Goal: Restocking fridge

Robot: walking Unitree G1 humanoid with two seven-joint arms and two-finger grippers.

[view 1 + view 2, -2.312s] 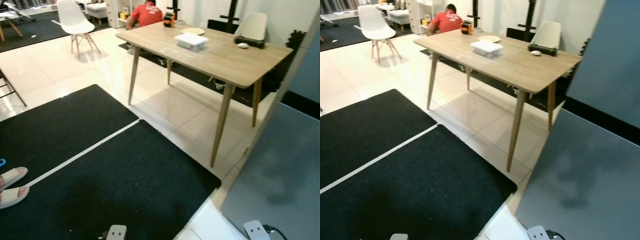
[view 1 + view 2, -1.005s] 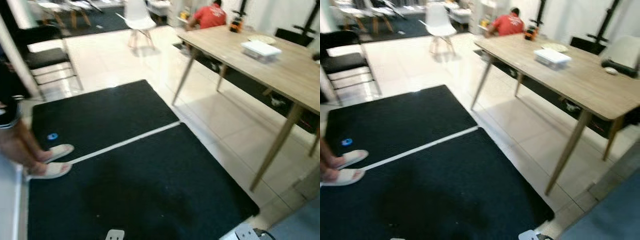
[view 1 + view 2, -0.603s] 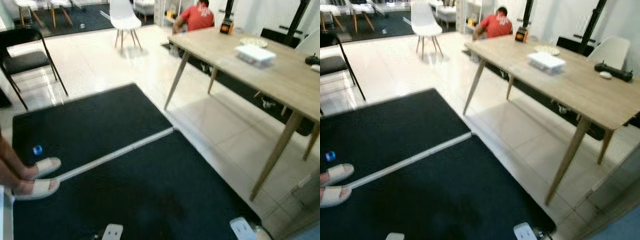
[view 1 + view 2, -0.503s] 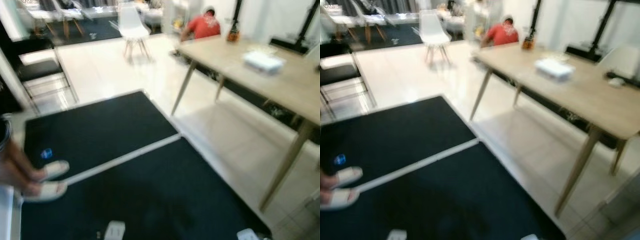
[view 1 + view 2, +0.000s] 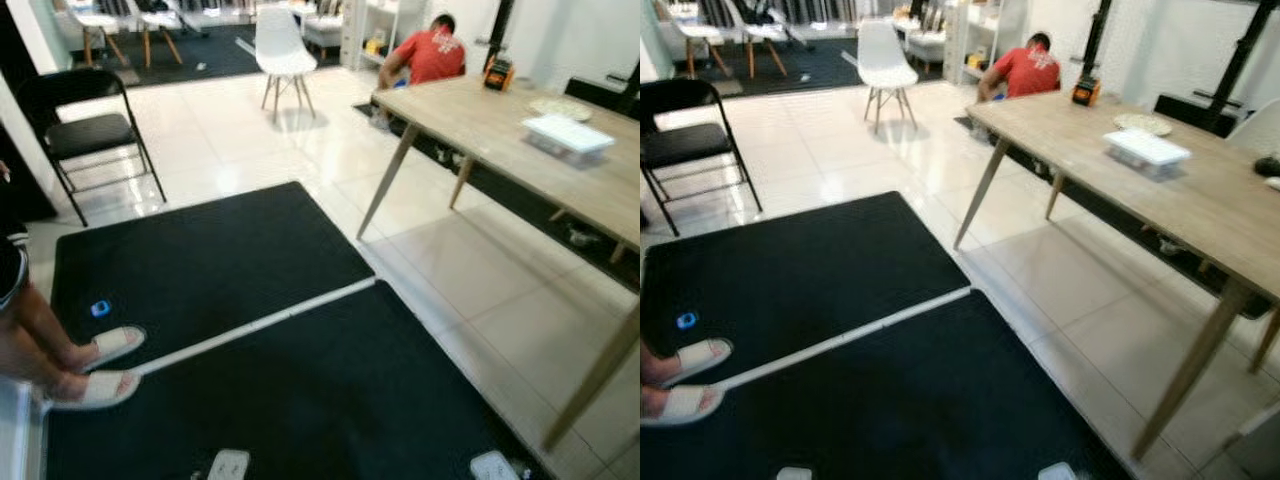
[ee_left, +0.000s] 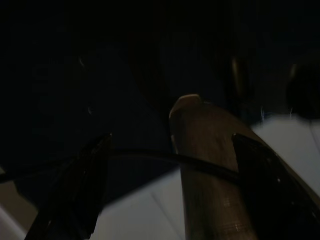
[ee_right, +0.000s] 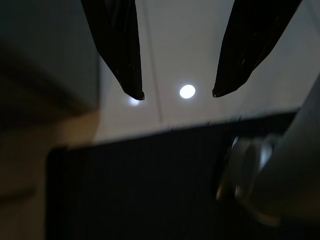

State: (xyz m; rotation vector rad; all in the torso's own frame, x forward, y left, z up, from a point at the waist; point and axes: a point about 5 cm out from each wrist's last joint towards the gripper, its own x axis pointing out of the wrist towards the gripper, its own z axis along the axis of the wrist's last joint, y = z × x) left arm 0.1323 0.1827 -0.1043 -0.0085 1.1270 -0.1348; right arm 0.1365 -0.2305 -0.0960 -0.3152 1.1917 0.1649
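Walking across the room with both arms hanging idle looks like the step in hand, and doing it well calls for a steady, level gait over the seam where the two black floor mats (image 5: pixel 230 270) meet, a wide berth round the person's sandalled feet (image 5: pixel 95 365) at the robot's left, and a heading chosen toward whatever is to be stocked, which I judge to be the clear lidded container (image 5: pixel 1146 150) on the table (image 5: pixel 1200 200), since no fridge can be made out here. The right tool (image 7: pixel 177 92) hangs with its two black tapered fingers well apart and nothing between them, pointing down at glossy pale tile that mirrors a ceiling lamp. The left tool (image 6: pixel 165 165) sits in deep shade; its dark fingers appear spread and empty, with a brownish rounded shape beyond them that I cannot identify. The mats are matte, finely textured and flat, divided by a thin pale strip, while the surrounding floor is shiny cream tile that may be slick underfoot. The table has a light wood-grain top on slim tapered legs splayed outward, so the leg nearest the path deserves clearance. Near the container lie a pale patterned plate (image 5: pixel 1143 123) and a small orange-and-black object (image 5: pixel 1085 94). A black folding chair (image 5: pixel 85 130) and a white moulded chair (image 5: pixel 281 50) stand farther off, and a person in a red shirt (image 5: pixel 432 55) crouches beyond the table.
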